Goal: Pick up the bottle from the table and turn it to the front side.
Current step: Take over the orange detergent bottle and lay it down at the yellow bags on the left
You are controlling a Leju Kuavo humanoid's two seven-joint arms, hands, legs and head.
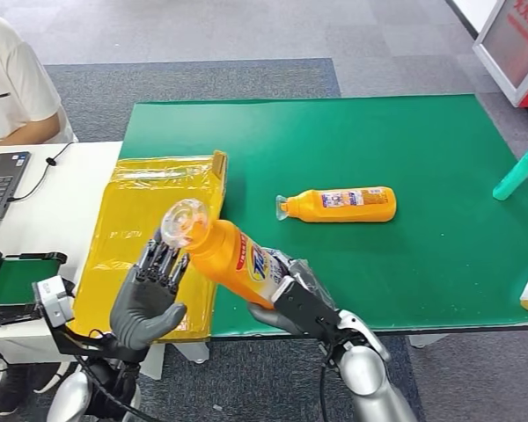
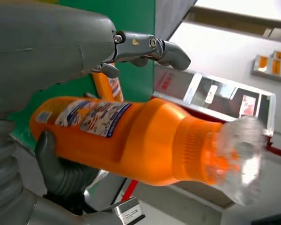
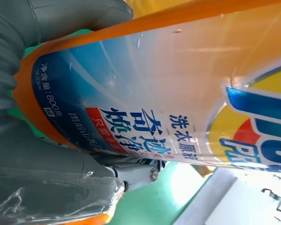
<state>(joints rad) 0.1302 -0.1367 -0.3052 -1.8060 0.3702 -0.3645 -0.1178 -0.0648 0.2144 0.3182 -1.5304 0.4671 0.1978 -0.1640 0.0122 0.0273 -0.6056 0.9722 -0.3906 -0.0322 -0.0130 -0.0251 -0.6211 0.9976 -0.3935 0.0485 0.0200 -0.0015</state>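
Right now my right hand (image 1: pixel 295 299) grips the lower body of the orange bottle (image 1: pixel 238 259), holding it in the air above the near edge of the green mat (image 1: pixel 381 141). The bottle tilts, its clear cap (image 1: pixel 184 221) pointing up and to the left, its printed label facing up toward me. My left hand (image 1: pixel 149 294) sits just left of the bottle, fingers spread wide with nothing in them, fingertips close to the cap; I cannot tell whether they touch it. A yellow bag (image 1: pixel 149 220) lies under both, at the mat's left edge. A second orange bottle (image 1: pixel 338 205) lies on its side farther out on the mat. A person in a white shirt (image 1: pixel 12 83) sits at far left.
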